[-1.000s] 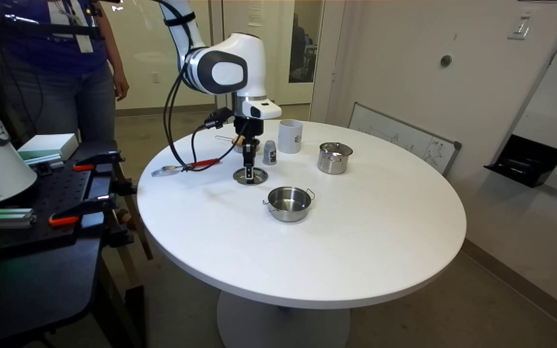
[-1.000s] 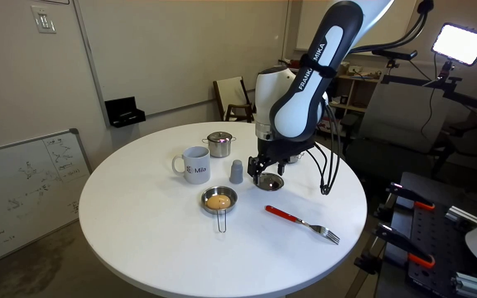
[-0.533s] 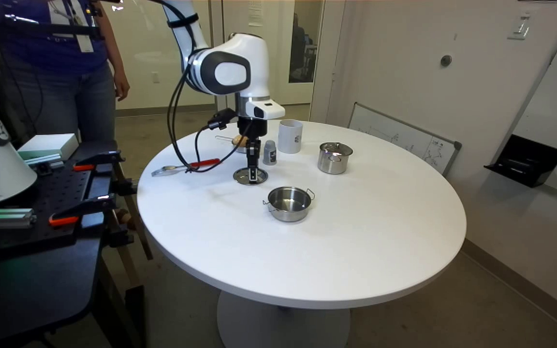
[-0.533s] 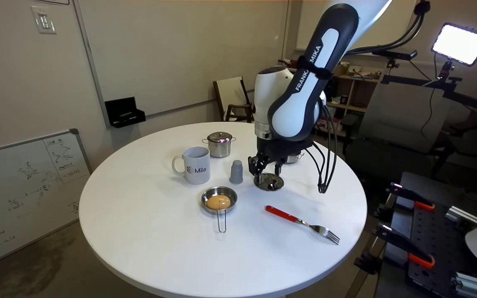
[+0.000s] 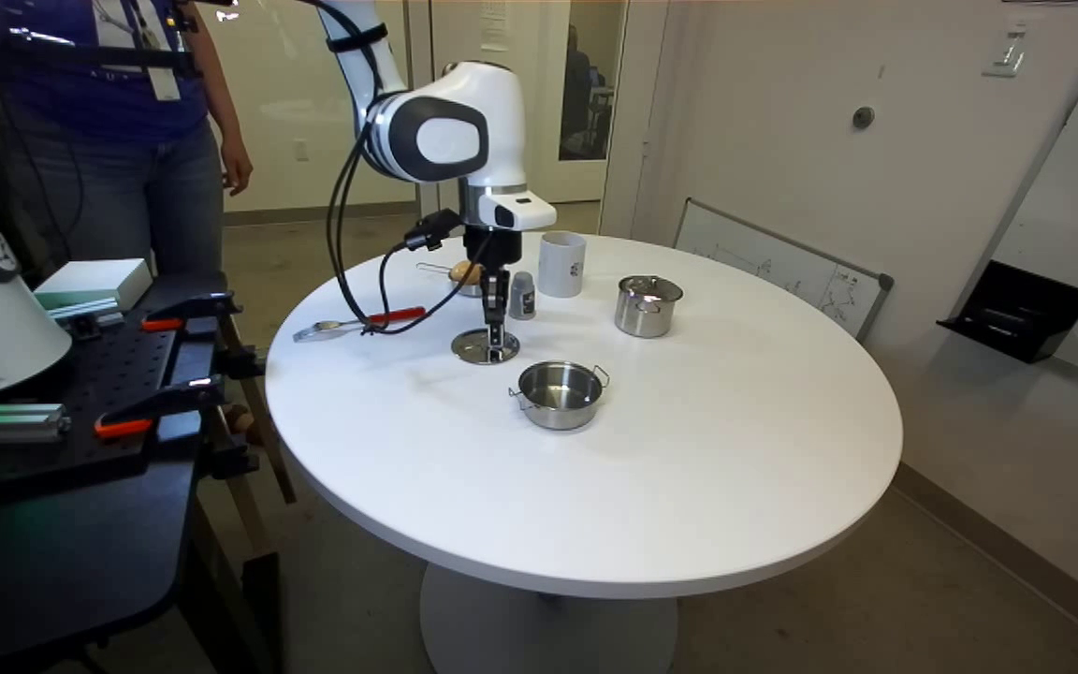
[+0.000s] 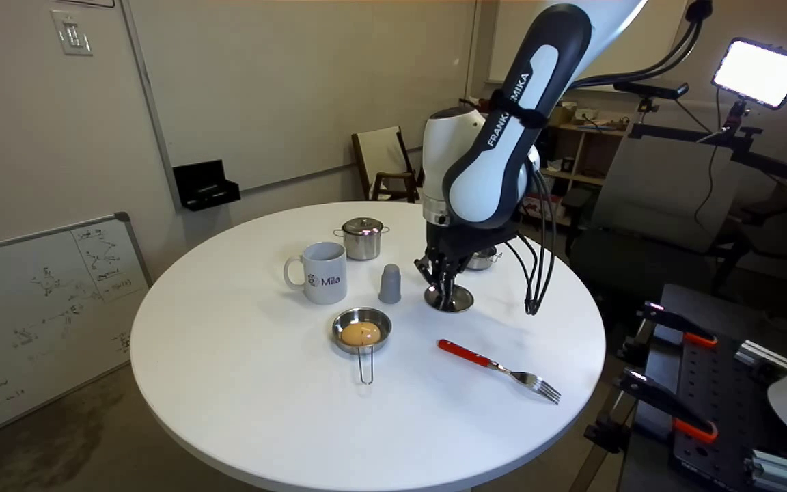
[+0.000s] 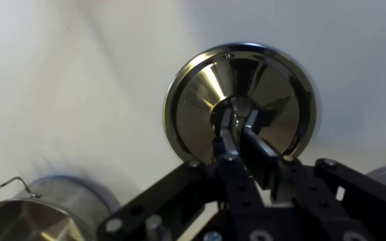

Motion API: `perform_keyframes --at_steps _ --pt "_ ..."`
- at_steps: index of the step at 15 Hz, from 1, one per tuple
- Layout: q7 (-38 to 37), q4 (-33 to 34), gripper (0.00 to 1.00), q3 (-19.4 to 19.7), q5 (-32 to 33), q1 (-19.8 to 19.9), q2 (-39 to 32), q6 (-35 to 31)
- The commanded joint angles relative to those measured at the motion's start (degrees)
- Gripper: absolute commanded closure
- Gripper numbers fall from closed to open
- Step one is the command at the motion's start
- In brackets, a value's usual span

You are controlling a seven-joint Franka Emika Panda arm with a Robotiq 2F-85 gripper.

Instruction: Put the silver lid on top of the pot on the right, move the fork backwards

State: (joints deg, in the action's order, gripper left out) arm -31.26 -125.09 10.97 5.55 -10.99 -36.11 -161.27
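Note:
The silver lid (image 5: 470, 349) lies flat or nearly so on the white table; whether it touches the surface I cannot tell. My gripper (image 7: 239, 117) points straight down over its centre, the fingers close together on both sides of the knob, shut on it. The knob is partly hidden by the fingers. Beside the lid stands the low pot (image 5: 558, 417), uncovered, its shiny inside showing; its wall (image 7: 75, 197) appears at lower left in the wrist view. In an exterior view the arm partly covers this pot (image 6: 481, 260). The fork (image 6: 465, 352) lies flat, red handle toward the lid.
A grey shaker (image 6: 390, 285) stands close to the gripper, with a white mug (image 6: 325, 281) beyond it. A taller lidded pot (image 5: 647, 315) is farther off. A small pan (image 6: 348, 347) holds an egg-like thing. A person (image 5: 109, 140) stands behind the robot's table.
The fingers have come together from wide apart onto the lid's knob. The gripper has shifted slightly toward the low pot, and the lid has moved a little. The fork and pots have stayed put.

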Motion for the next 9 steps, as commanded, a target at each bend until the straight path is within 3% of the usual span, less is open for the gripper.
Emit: perform_keyframes --at_steps 1,9 --pt "0.54 0.25 1.0 0.84 -2.26 -1.2 -0.63 -0.38" --pt "0.06 -0.5 1.0 2.84 -1.51 -3.52 1.65 3.1"
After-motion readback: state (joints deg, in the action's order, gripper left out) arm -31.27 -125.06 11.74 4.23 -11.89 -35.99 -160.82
